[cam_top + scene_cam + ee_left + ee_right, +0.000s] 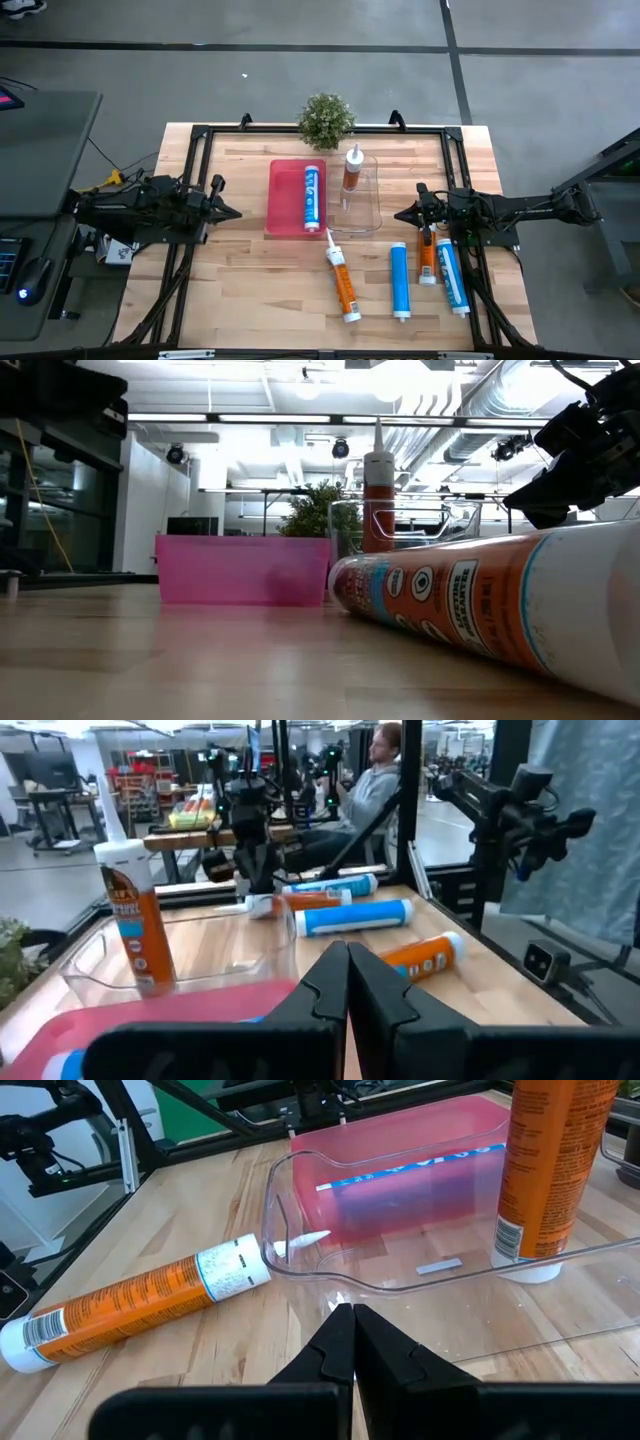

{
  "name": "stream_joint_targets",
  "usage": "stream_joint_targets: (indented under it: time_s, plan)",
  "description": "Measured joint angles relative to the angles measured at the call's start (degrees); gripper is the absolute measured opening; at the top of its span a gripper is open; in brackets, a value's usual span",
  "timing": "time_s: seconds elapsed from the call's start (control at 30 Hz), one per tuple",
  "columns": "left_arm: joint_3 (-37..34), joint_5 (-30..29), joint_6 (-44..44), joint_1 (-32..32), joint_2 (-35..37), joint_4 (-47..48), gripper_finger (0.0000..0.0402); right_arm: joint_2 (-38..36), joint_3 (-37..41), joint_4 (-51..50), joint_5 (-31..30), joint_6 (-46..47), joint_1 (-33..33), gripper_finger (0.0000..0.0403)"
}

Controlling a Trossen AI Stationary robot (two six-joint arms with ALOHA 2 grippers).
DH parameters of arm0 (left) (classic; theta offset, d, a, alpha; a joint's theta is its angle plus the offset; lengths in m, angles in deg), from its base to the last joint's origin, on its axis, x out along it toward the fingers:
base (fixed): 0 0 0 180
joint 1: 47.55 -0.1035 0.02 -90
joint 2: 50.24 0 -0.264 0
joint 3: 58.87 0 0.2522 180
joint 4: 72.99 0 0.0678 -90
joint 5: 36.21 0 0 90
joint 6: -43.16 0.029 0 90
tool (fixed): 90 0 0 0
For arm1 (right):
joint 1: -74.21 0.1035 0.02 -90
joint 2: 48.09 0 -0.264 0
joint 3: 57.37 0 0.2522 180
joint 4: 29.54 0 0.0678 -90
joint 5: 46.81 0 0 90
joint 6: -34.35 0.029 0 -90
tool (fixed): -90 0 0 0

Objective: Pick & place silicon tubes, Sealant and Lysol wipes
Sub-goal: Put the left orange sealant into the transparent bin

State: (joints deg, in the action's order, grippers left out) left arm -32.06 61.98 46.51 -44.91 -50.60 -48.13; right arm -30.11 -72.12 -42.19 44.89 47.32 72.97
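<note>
Both grippers, left [232, 212] and right [402, 214], pressed together, empty. Loose orange tube [343, 283]: stiff, smooth, likely rolls; grasp mid-body.

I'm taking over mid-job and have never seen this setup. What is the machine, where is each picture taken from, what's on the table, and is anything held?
Two dark robot arms work at a wooden table. One picture looks straight down, one looks level along the tabletop, and each wrist carries a camera.

The left pincer and right pincer are both shut and hold nothing.

A blue tube lies in the pink tray. An orange tube stands upright in the clear tray. Four more tubes lie loose on the table: one orange tube near the middle and three others nearer the right arm. A small plant sits at the table's far edge.
</note>
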Motion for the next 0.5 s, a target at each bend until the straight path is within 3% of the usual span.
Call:
stream_joint_targets:
  time_s: [0.5]
  plan:
    - [-6.0, 1.7, -6.1, 0.0, 0.0, -16.9, 0.0, 0.0, 0.0, 0.0, 0.0, 0.0, 0.0, 0.0001]
